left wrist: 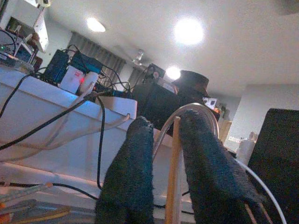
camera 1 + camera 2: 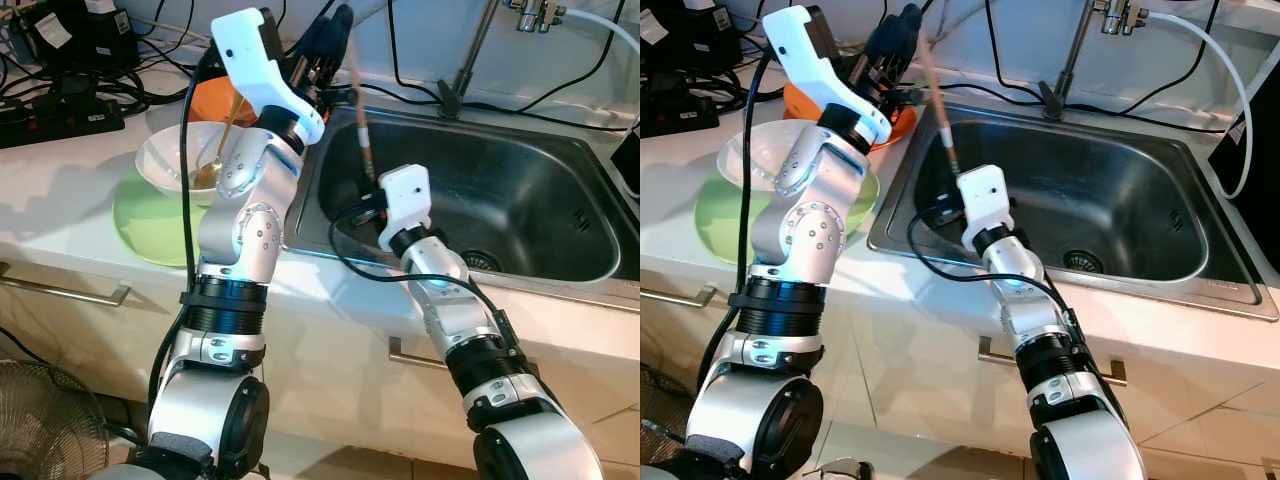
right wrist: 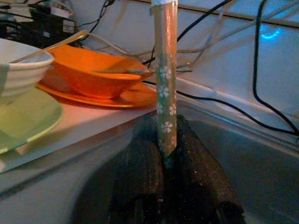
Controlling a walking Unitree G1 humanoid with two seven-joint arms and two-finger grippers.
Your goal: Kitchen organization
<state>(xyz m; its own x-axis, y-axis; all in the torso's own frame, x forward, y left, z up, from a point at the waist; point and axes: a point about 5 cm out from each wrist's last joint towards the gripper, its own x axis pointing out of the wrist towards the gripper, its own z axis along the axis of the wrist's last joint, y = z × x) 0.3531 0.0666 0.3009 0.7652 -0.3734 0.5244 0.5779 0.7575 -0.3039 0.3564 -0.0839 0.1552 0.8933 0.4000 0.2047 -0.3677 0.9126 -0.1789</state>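
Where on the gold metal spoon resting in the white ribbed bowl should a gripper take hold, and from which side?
Grip the gold metal spoon on its upper handle, where it rises clear above the rim of the white ribbed bowl. Its head lies down inside the bowl, so probably come from above, towards the orange bowl behind, with the fingers closing across the thin handle.

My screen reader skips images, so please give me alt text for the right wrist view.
The right tool grips the lower end of an upright, flower-patterned chopstick over the steel sink. Behind it on the counter sit an orange bowl on an orange plate, and a white bowl on a green plate.
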